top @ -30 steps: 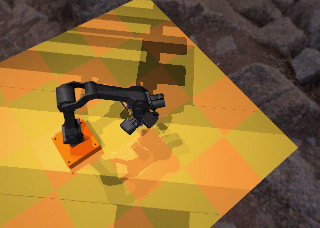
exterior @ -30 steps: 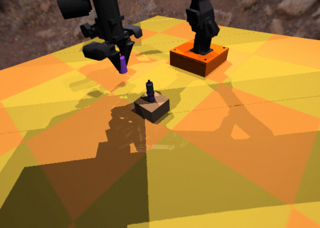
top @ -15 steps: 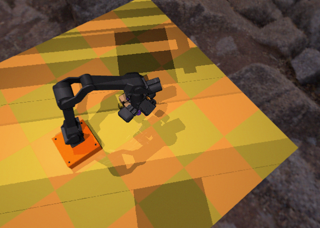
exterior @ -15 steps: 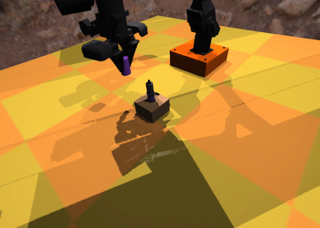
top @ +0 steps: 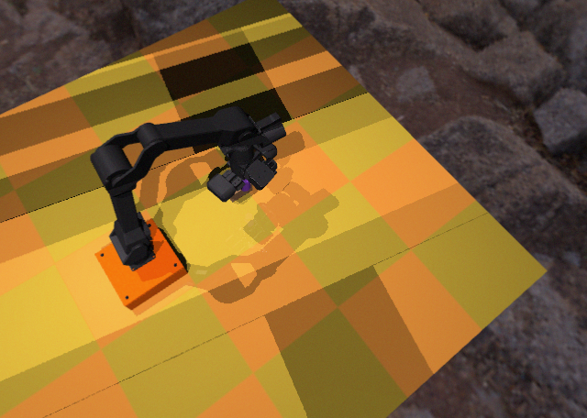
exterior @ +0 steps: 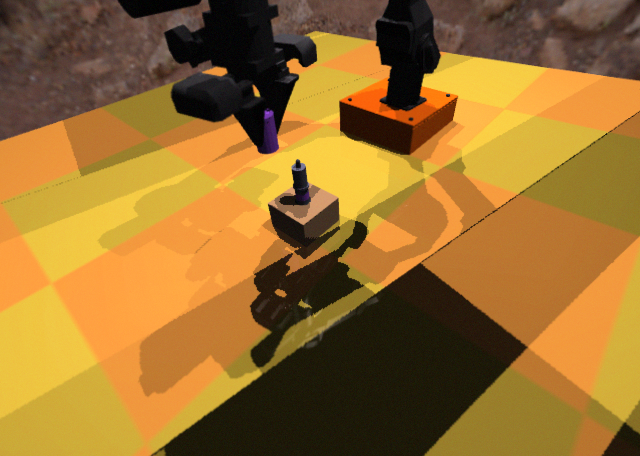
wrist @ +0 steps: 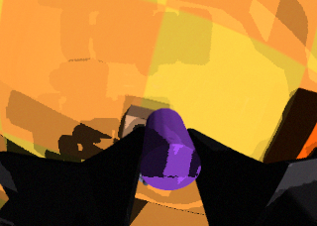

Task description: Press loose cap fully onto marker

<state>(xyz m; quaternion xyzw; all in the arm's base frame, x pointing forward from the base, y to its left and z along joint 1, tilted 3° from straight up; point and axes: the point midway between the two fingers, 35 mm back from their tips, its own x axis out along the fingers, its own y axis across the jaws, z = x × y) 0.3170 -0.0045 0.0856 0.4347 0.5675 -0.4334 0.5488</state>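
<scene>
My gripper (exterior: 268, 140) (wrist: 165, 134) is shut on the purple cap (top: 246, 185) (exterior: 269, 133) (wrist: 170, 154), which hangs nearly upright with its wide end down, in the air. In the exterior view the marker (exterior: 300, 179) stands upright in the holder block (exterior: 322, 212), its dark tip bare and pointing up. The cap is up and to the left of the marker in that view, apart from it. In the wrist view the block (wrist: 132, 124) shows partly behind the left finger and the cap; the marker is mostly hidden there. In the top view the gripper hides the block and marker.
The arm's orange base (top: 142, 273) (exterior: 378, 125) stands on the checkered table (top: 450, 243) (exterior: 62, 337); its edge also shows at the right of the wrist view. Shadows of the arm fall across the table around the block. Rocky ground lies beyond the table's edges.
</scene>
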